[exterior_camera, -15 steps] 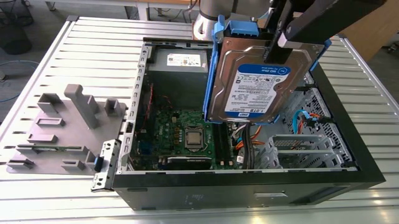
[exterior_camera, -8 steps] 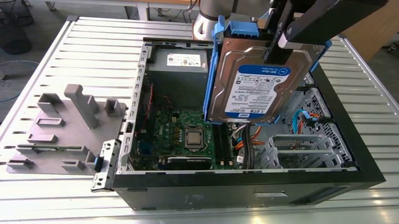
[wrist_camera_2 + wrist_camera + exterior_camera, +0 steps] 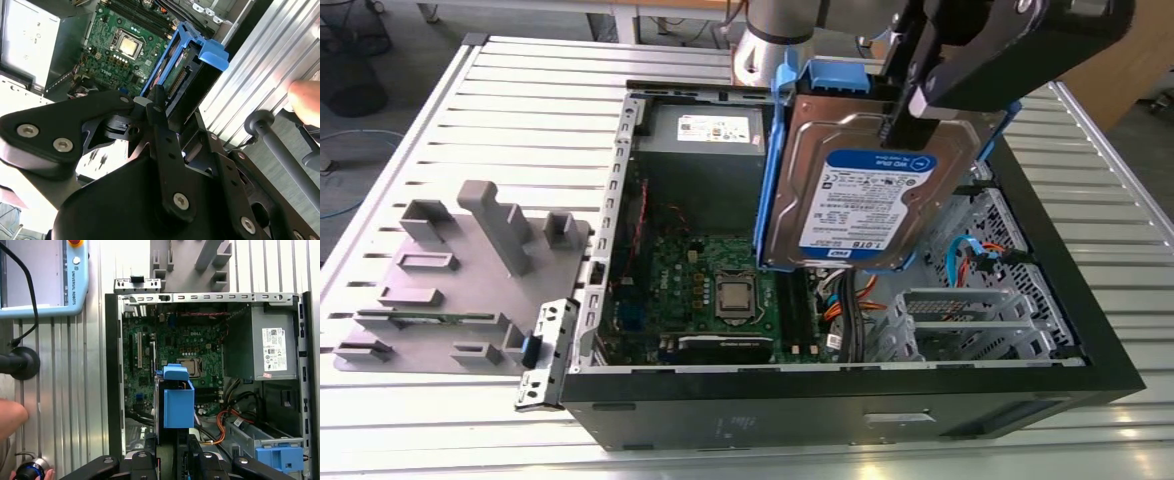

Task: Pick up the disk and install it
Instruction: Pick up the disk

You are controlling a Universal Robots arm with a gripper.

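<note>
The black gripper [image 3: 907, 105] is nearest. Its claw is pressed together on the upper end of the disk [image 3: 854, 210], pinching it along with its blue bracket [image 3: 834, 80]. The disk hangs upright and touches nothing else, above the middle of the open computer case [image 3: 854, 385], between the motherboard [image 3: 707, 290] and the metal drive cage [image 3: 961, 320]. The case stands on the slatted metal table [image 3: 520, 100].

I judge the disk to be stiff, dense and smooth-sided, so it could slip. It is also sensitive to knocks, and the plastic bracket probably flexes, so the metal edges make the safer hold.

Its white label has a blue band and black print. The power supply [image 3: 707, 125], at the case's far edge, bears a white printed sticker.
</note>
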